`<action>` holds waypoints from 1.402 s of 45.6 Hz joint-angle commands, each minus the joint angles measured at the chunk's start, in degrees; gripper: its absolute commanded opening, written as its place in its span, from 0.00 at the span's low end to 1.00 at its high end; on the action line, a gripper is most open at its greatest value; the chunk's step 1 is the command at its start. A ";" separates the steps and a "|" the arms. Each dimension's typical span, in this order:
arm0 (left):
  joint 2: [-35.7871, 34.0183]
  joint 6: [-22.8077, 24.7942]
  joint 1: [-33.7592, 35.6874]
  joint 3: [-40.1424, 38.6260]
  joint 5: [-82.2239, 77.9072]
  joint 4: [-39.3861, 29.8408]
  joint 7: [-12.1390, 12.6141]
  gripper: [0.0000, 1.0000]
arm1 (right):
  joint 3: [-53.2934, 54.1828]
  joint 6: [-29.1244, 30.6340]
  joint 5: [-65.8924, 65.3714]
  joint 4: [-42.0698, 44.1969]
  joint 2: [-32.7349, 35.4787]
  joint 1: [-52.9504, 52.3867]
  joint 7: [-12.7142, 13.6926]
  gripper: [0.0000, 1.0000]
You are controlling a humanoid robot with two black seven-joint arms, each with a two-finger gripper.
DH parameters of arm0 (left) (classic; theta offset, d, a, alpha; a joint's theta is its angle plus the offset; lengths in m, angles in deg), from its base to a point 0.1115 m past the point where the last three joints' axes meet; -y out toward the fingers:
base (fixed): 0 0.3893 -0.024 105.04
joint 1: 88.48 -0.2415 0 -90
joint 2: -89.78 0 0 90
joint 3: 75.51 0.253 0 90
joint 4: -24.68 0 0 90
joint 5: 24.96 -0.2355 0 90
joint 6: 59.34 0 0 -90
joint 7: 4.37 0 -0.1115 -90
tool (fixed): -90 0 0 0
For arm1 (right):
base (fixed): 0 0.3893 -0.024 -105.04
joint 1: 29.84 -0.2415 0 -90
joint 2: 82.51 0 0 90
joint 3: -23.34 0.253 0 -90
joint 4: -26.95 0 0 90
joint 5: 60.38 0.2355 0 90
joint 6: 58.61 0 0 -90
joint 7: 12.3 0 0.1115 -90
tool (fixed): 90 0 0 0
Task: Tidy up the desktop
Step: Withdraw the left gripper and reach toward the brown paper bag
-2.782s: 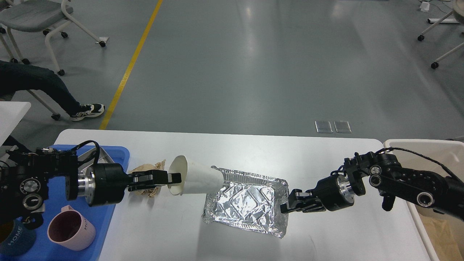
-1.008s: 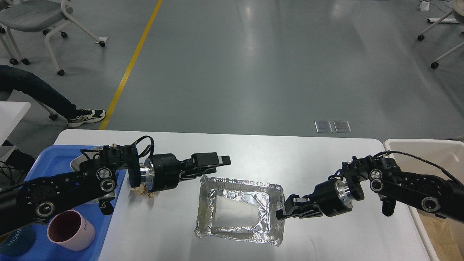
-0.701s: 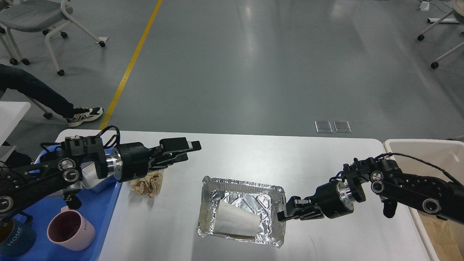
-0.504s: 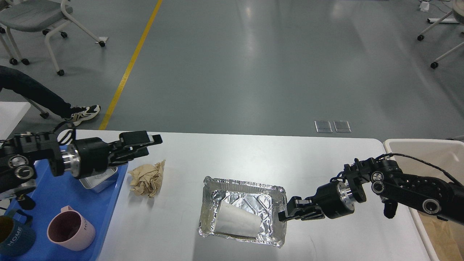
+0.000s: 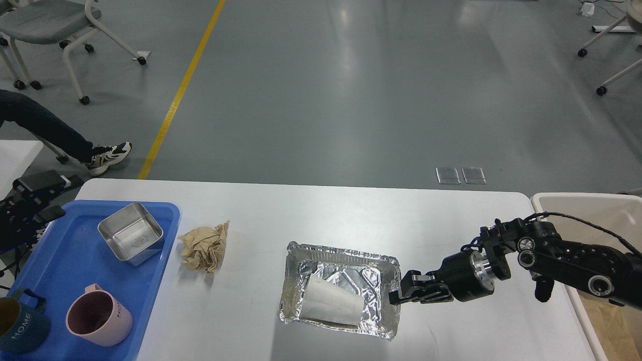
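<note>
The white desktop (image 5: 311,210) bears a crumpled foil tray (image 5: 346,260) near its front middle. A white paper cup (image 5: 331,303) lies on its side inside the foil tray. My right gripper (image 5: 404,291) is shut on the foil tray's right rim, low over the desktop. A crumpled brown paper ball (image 5: 203,245) lies on the desktop left of the foil tray. My left gripper (image 5: 55,196) is at the far left edge, above the blue tray's back corner, open and empty.
A blue plastic tray (image 5: 65,265) at the left holds a steel square dish (image 5: 131,238), a pink mug (image 5: 98,318) and a dark blue mug (image 5: 20,323). A beige bin (image 5: 602,203) stands off the right end. A seated person's leg (image 5: 45,125) is beyond the table.
My left arm has pulled back left to the view's edge, uncovering the steel dish. The foil tray with the cup has shifted slightly right with my right gripper.
</note>
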 commanded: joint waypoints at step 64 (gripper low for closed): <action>31.54 -7.54 -4.04 3.55 -10.33 18.81 -1.38 0.89 | 2.06 -0.35 -0.08 -1.96 2.43 0.09 -0.08 0.00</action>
